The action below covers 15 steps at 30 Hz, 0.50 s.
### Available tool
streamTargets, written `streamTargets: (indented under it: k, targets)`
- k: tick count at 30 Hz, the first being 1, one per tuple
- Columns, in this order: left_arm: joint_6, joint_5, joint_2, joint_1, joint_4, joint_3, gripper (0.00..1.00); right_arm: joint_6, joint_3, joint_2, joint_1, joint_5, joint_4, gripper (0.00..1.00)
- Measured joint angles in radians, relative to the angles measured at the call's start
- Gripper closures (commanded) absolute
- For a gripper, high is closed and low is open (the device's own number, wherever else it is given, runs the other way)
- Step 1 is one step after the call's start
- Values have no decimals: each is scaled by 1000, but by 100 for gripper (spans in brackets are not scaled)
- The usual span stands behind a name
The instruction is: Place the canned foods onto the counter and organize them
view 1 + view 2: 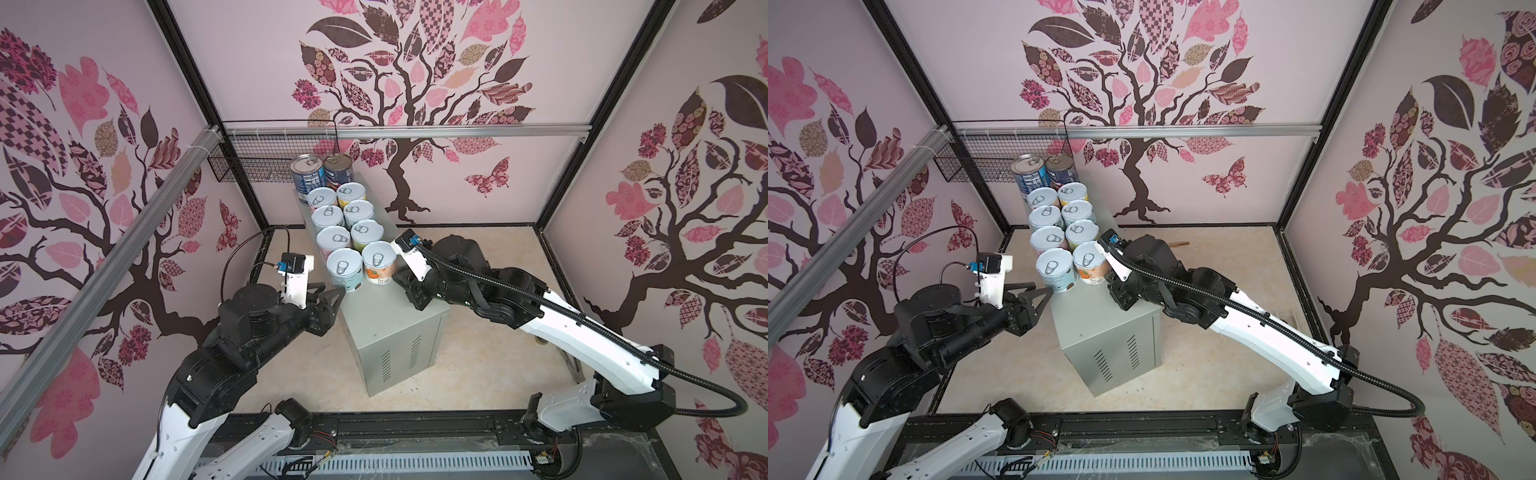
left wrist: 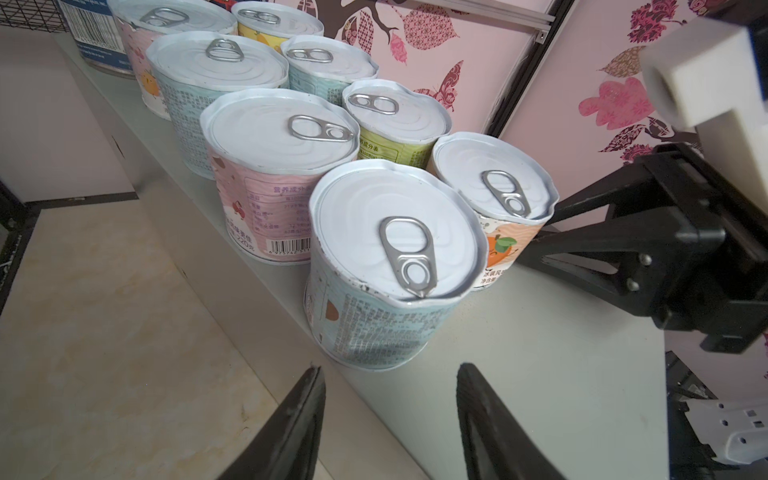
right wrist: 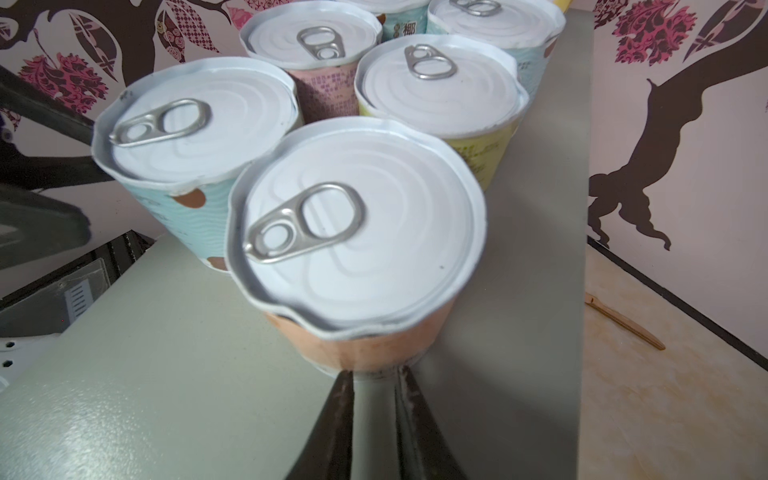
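The canned foods stand in two rows on the grey counter [image 1: 386, 328]. Two tall tins [image 1: 308, 170] are at the far end, with several short white-lidded cans in front of them. The nearest pair is a teal can [image 1: 345, 266] [image 2: 390, 266] and an orange can [image 1: 379, 259] [image 3: 357, 232]. My left gripper [image 1: 341, 291] [image 2: 388, 370] hovers at the counter's left edge just short of the teal can, open and empty. My right gripper [image 1: 397, 276] [image 3: 374, 374] is nearly shut, holding nothing, its tips against the base of the orange can.
A black wire basket [image 1: 253, 162] hangs on the back rail, behind and left of the tall tins. A wooden stick [image 3: 623, 324] lies on the beige floor to the right of the counter. The counter's near half [image 1: 1100, 328] is bare, with vent slots on its front face.
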Motion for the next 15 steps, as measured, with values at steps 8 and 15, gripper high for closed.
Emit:
streamTargets:
  k: [8,15]
  targets:
    - [5,-3,31,0,28,-13,46,2,0,10,-31,-19,9,78]
    - [16,-17,37,0,36,-13,46,2,0,24,-47,-25,20,78]
